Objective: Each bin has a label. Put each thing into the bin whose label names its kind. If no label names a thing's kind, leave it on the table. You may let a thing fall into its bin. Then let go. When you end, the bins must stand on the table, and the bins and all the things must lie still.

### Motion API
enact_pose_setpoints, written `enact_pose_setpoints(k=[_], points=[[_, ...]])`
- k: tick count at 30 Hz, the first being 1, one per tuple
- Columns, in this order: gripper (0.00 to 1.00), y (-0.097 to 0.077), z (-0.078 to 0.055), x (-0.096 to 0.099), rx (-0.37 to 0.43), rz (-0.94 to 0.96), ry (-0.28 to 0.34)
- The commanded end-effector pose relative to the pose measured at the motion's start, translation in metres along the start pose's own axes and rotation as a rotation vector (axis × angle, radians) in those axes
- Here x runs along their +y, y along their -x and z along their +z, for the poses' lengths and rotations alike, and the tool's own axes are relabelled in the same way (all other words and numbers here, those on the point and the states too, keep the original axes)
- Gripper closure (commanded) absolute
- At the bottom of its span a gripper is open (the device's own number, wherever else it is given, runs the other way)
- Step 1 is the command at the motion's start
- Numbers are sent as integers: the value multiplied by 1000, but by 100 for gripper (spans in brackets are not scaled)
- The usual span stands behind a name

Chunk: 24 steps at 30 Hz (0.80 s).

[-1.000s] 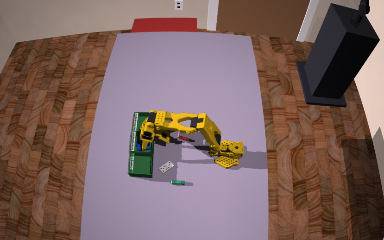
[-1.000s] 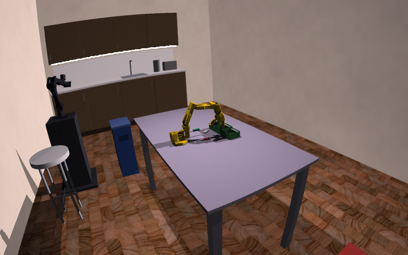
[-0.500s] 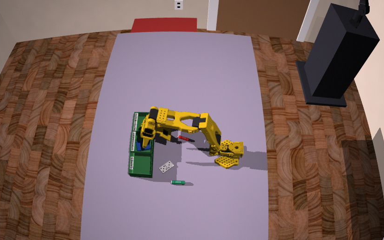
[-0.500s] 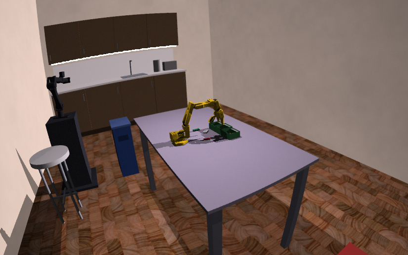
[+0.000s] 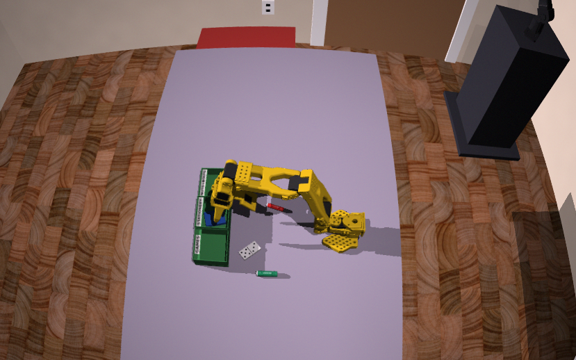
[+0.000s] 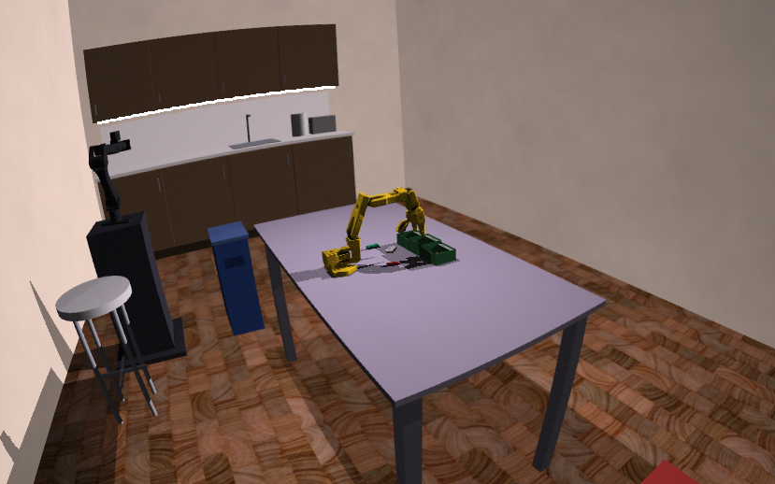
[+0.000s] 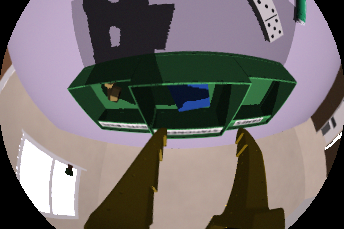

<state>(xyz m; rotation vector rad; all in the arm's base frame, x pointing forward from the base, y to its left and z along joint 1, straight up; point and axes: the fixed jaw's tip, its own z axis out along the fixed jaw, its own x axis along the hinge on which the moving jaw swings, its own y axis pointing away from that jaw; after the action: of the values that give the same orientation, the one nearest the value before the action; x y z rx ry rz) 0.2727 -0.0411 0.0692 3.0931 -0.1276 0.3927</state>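
Three joined green bins [image 5: 212, 248] [image 6: 439, 254] [image 7: 87, 88] stand left of the arm, labelled nuts & bolts, stationery and games. A blue thing [image 5: 209, 219] [image 7: 191, 96] lies in the middle, stationery bin. My gripper [image 5: 218, 210] [image 6: 406, 227] [image 7: 200, 143] hangs just above that bin, open and empty. A small brown thing [image 7: 112, 92] lies in the nuts & bolts bin. A red pen-like thing [image 5: 275, 206] [image 6: 391, 263], a white domino [image 5: 249, 250] [image 6: 389, 248] [image 7: 267, 15] and a green cylinder [image 5: 267, 273] [image 6: 371, 245] [image 7: 300, 3] lie on the table.
The arm's base [image 5: 346, 225] [image 6: 337, 262] sits on the purple table [image 5: 272, 111] right of the bins. The games bin holds nothing that I can see. The table's left edge runs close behind the bins.
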Motion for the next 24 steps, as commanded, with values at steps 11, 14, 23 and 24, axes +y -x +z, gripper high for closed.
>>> enact_pose_setpoints(k=[11, 14, 23, 24], points=[[68, -10, -17, -3, 80, -5, -2], [68, -10, -17, -4, 78, 9, -4], [68, -8, -17, -7, 71, 67, -9], [68, -7, -17, -8, 70, 79, -10]])
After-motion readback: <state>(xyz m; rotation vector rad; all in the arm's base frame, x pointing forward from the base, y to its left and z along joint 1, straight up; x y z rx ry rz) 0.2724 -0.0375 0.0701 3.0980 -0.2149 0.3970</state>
